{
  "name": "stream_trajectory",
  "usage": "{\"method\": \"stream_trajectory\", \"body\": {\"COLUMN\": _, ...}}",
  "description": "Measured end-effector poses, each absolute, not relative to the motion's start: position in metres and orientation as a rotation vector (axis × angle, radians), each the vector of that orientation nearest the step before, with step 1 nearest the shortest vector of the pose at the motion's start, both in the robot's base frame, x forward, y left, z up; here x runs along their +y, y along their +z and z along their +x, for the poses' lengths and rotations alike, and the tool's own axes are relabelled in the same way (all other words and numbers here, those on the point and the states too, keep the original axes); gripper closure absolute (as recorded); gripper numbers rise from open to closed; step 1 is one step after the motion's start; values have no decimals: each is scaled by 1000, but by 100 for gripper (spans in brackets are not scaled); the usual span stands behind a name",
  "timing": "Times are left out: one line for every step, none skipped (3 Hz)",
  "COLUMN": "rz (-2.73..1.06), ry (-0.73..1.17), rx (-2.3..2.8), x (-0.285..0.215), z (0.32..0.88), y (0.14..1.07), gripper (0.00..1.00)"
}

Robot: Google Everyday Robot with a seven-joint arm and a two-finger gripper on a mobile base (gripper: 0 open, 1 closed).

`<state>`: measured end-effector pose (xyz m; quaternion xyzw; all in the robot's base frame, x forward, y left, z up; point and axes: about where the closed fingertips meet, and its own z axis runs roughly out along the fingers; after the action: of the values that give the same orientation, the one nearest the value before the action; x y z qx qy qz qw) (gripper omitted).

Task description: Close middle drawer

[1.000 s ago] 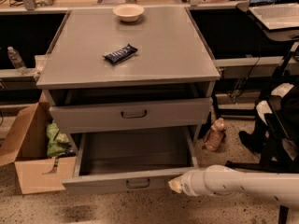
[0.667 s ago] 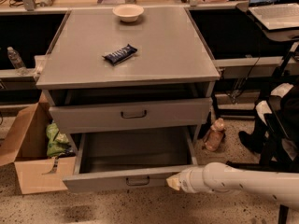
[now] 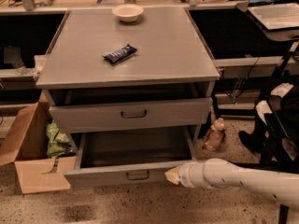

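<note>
The middle drawer [image 3: 103, 174] is pulled far out of the grey cabinet [image 3: 140, 64]. Its low front panel has a small dark loop handle [image 3: 137, 175], and its plain grey tray looks empty. The drawer above [image 3: 93, 117] stands slightly out and has its own handle. My gripper [image 3: 172, 175] is the cream tip of a white arm that reaches in from the lower right. It sits against the right end of the middle drawer's front panel, right of the handle.
A white bowl [image 3: 127, 12] and a dark snack bar [image 3: 120, 53] lie on the cabinet top. An open cardboard box [image 3: 35, 171] holding a green bag stands on the floor at left. A bottle [image 3: 215, 134] and a dark chair [image 3: 280, 120] are at right.
The gripper tip has crept a little up and toward the cabinet, staying at the right end of the drawer front. The drawer has been pushed in a little.
</note>
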<state>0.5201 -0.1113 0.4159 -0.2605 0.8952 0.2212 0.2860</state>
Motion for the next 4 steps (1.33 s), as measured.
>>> {"method": "stream_trajectory", "body": {"rz": -745, "ry": 667, "rx": 2318, "x": -93, "z": 531, "y": 419, "gripper": 100}}
{"method": "stream_trajectory", "body": {"rz": -747, "ry": 674, "rx": 2308, "x": -91, "z": 532, "y": 420, "gripper": 100}}
{"method": "stream_trajectory", "body": {"rz": -744, "ry": 675, "rx": 2287, "x": -89, "z": 544, "y": 426, "gripper": 100}}
{"method": "stream_trajectory", "body": {"rz": -805, "ry": 742, "rx": 2247, "x": -59, "z": 553, "y": 424, "gripper": 100}}
